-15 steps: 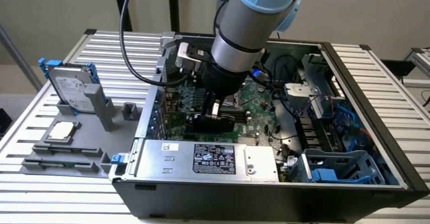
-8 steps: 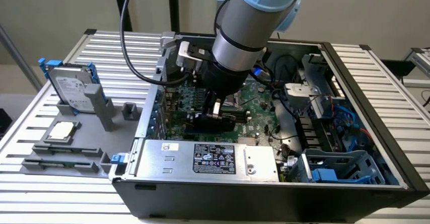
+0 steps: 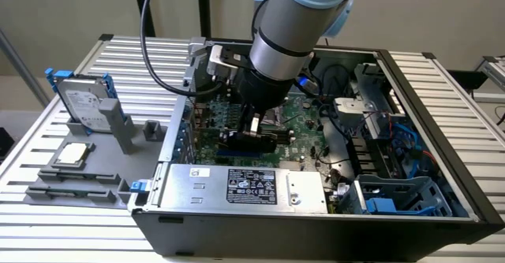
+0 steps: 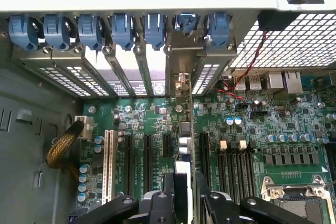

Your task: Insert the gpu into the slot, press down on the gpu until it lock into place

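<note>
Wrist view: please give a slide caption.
Gripper above the gpu standing edge-on among the motherboard's slots.

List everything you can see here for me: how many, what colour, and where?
table: one, silver slats, under everything
case: one, black, open, on the table
motherboard: one, green, inside the case
power supply: one, silver, case's near edge
gpu: one, black, edge-on upon the motherboard
slot: one, blue, below the claw
clips: seven, blue, along the case's rear
hard drive: one, silver with blue rails, upright, exterior view's left
arm: one, silver and light blue, reaching into the case
claw: one, black, closed on the gpu
</note>
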